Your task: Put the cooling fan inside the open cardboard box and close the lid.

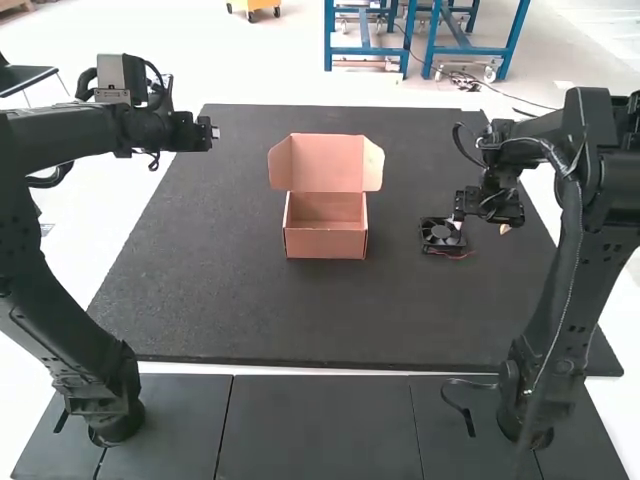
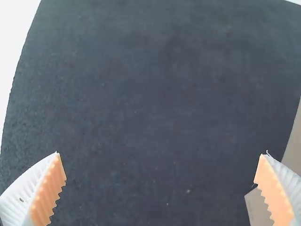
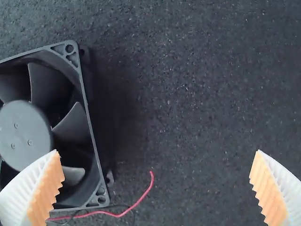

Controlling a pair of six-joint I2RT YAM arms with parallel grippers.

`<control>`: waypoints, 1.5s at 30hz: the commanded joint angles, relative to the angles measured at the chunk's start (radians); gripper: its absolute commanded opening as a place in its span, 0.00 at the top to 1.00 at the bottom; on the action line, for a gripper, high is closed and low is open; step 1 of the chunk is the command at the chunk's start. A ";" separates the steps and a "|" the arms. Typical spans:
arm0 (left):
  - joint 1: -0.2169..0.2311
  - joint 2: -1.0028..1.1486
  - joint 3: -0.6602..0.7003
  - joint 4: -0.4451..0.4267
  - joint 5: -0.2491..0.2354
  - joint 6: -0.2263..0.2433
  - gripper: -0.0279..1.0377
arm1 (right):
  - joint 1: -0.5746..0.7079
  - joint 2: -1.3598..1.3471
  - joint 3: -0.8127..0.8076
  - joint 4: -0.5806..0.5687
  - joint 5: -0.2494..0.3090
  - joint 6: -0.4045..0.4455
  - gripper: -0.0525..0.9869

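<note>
1. Two ribbed right fingers (image 3: pixel 40 193) stand wide apart and hold nothing, low over the bench. One hangs over the cooling fan (image 3: pixel 42 122), which fills the left of the right wrist view.
2. To grasp well, they should probably shift sideways until the fan's frame sits between both of them. Then they can descend and pinch opposite edges, clear of the red wire (image 3: pixel 136 202).
3. The left fingers (image 2: pixel 44 193) are likewise spread and empty, over bare black mat (image 1: pixel 200 280) at the high view's upper left.
4. Count:
   - one fan, lying flat right of centre;
   - one cardboard box (image 1: pixel 325 228) at centre, its lid (image 1: pixel 325 163) upright and open;
   - one mat.
</note>
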 commanded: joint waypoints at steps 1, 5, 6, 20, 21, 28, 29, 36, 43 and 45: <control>0.000 -0.002 0.038 0.000 0.014 0.010 0.08 | -0.012 0.027 0.025 -0.006 0.016 -0.008 0.08; -0.002 -0.003 0.044 -0.005 0.014 0.009 0.08 | -0.009 0.050 0.036 -0.022 0.016 -0.009 0.08; -0.003 -0.003 0.045 -0.005 0.014 0.007 0.08 | -0.006 0.056 0.039 -0.025 0.016 -0.008 0.08; -0.003 -0.003 0.061 -0.010 0.026 0.004 0.07 | -0.005 0.108 0.105 -0.060 0.016 -0.008 0.08; -0.003 -0.003 0.061 -0.010 0.026 0.004 0.07 | -0.005 0.112 0.108 -0.061 0.016 -0.008 0.08; 0.000 -0.006 0.061 -0.011 0.032 0.003 0.07 | -0.003 0.140 0.125 -0.069 0.017 -0.008 0.08; 0.001 -0.006 0.061 -0.011 0.032 0.003 0.07 | -0.003 0.145 0.129 -0.074 0.017 -0.006 0.08; 0.003 -0.009 0.065 -0.013 0.040 -0.003 0.07 | -0.005 0.169 0.144 -0.098 0.025 -0.008 0.08; 0.004 -0.009 0.084 -0.014 0.049 -0.005 0.07 | -0.003 0.198 0.163 -0.164 0.016 -0.012 0.16; 0.004 -0.009 0.088 -0.016 0.049 -0.005 0.07 | -0.003 0.208 0.169 -0.175 0.016 -0.015 0.18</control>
